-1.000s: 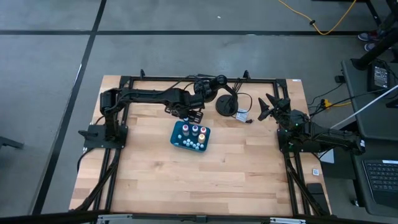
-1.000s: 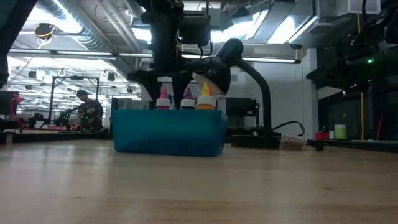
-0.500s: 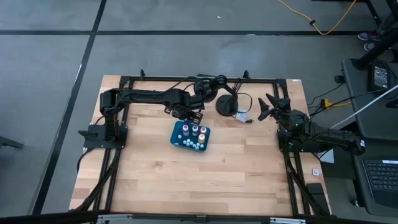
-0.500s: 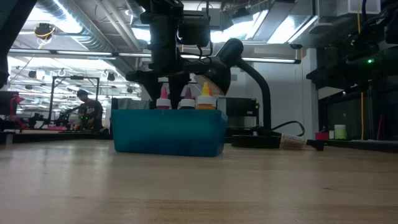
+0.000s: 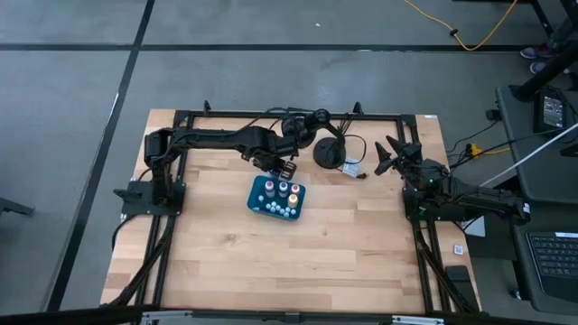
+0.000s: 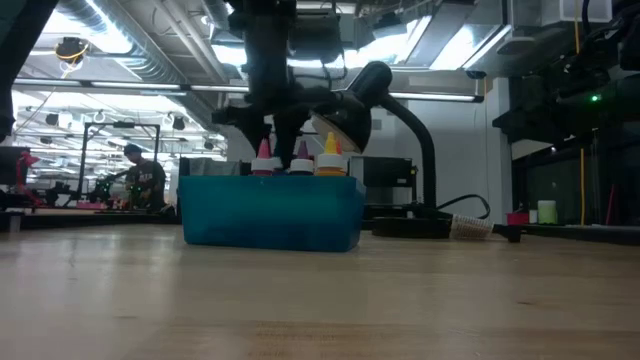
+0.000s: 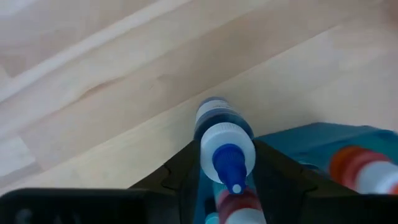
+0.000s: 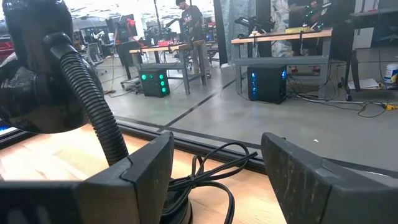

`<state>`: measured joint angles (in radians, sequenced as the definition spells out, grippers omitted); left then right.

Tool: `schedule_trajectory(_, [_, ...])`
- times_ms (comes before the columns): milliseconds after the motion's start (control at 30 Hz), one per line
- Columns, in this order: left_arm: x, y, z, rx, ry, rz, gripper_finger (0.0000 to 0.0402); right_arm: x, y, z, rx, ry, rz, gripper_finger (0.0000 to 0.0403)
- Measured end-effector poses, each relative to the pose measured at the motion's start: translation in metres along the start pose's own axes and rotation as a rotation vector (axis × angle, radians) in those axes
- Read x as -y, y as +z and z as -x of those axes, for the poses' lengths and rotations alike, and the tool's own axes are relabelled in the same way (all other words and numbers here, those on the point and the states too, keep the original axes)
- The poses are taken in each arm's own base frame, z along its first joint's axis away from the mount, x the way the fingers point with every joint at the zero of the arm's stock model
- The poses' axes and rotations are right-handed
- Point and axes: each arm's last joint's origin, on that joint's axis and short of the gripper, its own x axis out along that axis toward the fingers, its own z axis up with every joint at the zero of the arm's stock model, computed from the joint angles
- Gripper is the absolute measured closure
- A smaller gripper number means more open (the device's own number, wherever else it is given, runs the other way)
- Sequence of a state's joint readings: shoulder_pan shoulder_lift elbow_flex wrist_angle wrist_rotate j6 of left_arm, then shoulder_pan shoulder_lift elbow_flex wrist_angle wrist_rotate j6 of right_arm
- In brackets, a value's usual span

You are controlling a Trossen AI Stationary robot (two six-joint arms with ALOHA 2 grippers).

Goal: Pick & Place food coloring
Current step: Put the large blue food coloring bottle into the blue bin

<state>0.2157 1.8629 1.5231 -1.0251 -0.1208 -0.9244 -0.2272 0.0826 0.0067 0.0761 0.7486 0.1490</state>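
The teal tray sits mid-table with several tiny bottles upright in it; in the low view the tray shows pink, purple and orange tops above its rim. My left gripper hovers over the tray's far edge, shut on a blue-topped bottle. In the left wrist view a red-topped bottle and an orange-banded one stand in the tray below. My right gripper waits open at the table's right far side. My left gripper pinches the blue-topped bottle between its two fingers, at the white shoulder just under the blue tip. The fingers come from above, pointing down. The bottle stands upright in the hold, its dark blue body hanging below them, over the tray's far edge and the wood.
A black desk lamp stands with a coiled cable just beyond the tray, close to my left gripper; the same lamp fills the right wrist view. Bare wood lies near and left of the tray. A person stands far behind.
My left gripper has risen a little above the tray and drifted slightly toward the table's right, closing on the bottle. The tray and the bottles in it have kept still.
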Motion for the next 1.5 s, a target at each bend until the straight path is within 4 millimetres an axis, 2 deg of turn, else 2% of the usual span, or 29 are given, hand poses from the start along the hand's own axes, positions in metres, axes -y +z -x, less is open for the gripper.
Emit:
schedule_trajectory(167, [0.004, 0.005, 0.016, 0.004, -0.017, -0.045, 0.0281, 0.0, 0.0, 0.0, 0.0, 0.0, 0.0, 0.0159])
schedule_trajectory(367, [-0.001, 0.009, 0.047, 0.014, 0.073, -0.088, 0.028, 0.0, 0.0, 0.0, 0.0, 0.0, 0.0, 0.0159])
schedule_trajectory(633, [-0.023, 0.002, 0.096, 0.057, 0.106, -0.105, 0.0286, 0.0, 0.0, 0.0, 0.0, 0.0, 0.0, 0.0159])
schedule_trajectory(833, [-0.037, -0.02, 0.131, 0.103, 0.099, -0.122, 0.0279, 0.0, 0.0, 0.0, 0.001, 0.0, -0.001, 0.0159])
schedule_trajectory(1033, [-0.036, -0.057, 0.159, 0.119, 0.044, -0.241, 0.0287, 0.0, 0.0, 0.0, 0.0, 0.0, 0.0, 0.0159])
schedule_trajectory(1267, [-0.021, -0.1, 0.167, 0.133, 0.026, -0.399, 0.0284, 0.0, 0.0, 0.0, 0.0, 0.0, 0.0, 0.0159])
schedule_trajectory(1500, [-0.018, -0.117, 0.144, 0.085, 0.087, -0.46, 0.0288, 0.0, 0.0, 0.0, 0.0, 0.0, 0.0, 0.0159])
